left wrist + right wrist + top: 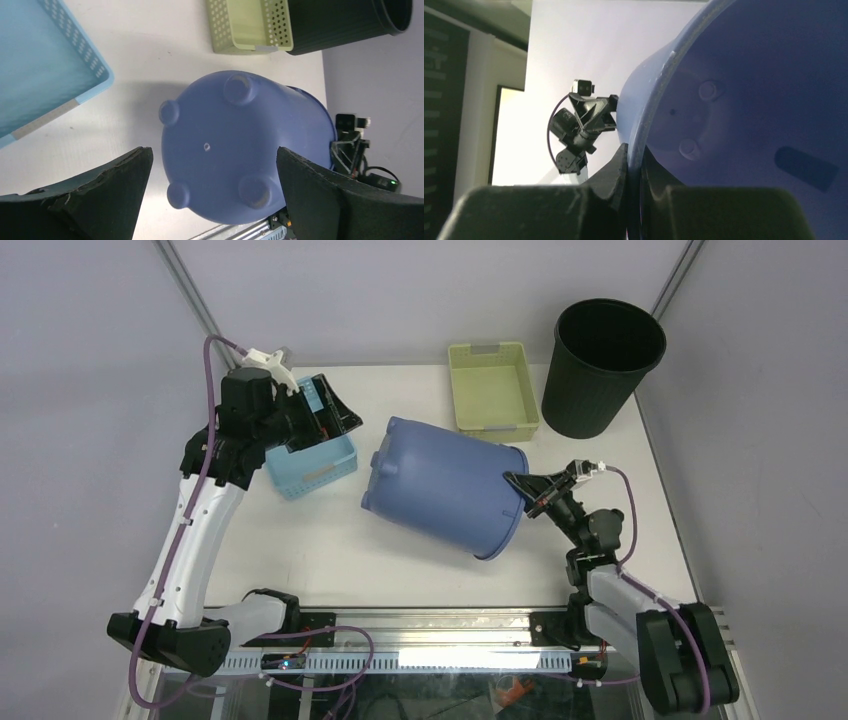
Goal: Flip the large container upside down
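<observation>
The large blue container (pixel 445 485) lies tilted on its side in the middle of the table, footed base to the left, open mouth to the lower right. My right gripper (pixel 522 490) is shut on its rim (pixel 636 150), one finger inside and one outside the wall. The left wrist view shows the container's base (pixel 235 150) with its round feet. My left gripper (pixel 325 418) is open and empty, held above the light blue basket, apart from the container; in its own view it frames the base (pixel 212 165).
A light blue basket (pixel 312 462) sits at the left under my left gripper. A green basket (pixel 492 385) stands at the back. A tall black bin (pixel 603 365) stands at the back right. The table's right edge runs near my right arm.
</observation>
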Available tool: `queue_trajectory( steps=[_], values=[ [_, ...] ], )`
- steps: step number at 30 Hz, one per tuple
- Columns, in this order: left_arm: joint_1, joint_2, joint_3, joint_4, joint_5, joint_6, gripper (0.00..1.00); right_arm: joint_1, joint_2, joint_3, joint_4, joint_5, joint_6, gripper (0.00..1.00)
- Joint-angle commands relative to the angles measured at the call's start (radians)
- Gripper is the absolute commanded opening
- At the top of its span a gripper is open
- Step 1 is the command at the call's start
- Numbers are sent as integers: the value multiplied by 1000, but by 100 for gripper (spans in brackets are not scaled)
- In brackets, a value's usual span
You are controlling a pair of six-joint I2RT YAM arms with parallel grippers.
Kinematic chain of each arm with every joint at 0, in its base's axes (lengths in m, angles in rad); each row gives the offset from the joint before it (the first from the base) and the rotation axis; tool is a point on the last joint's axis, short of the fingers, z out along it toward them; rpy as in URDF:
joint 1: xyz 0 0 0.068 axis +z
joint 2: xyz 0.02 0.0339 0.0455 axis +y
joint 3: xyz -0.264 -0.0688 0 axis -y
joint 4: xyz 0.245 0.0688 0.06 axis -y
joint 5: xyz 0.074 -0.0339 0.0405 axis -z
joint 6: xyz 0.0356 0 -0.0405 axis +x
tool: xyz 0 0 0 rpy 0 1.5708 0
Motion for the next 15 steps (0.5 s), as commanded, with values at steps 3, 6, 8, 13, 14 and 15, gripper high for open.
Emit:
queue_trajectory(
  steps=[3, 6, 8, 13, 14, 15],
  values=[
    [8, -5, 8, 113, 124, -34, 99, -33, 194, -142, 333, -92, 72, 0],
    [8, -4, -12, 149, 153, -56, 99, -43, 294, -199, 408, -80, 67, 0],
    [7, -4, -19, 161, 164, -63, 99, -46, 345, -223, 440, -80, 51, 0],
    [7, -4, -26, 175, 180, -66, 99, -51, 402, -216, 435, -91, -1, 0],
    [8, -3, -27, 179, 186, -68, 99, -53, 407, -212, 413, -92, -13, 0],
    [8, -3, -28, 183, 192, -70, 99, -55, 412, -210, 392, -89, -22, 0]
  ],
)
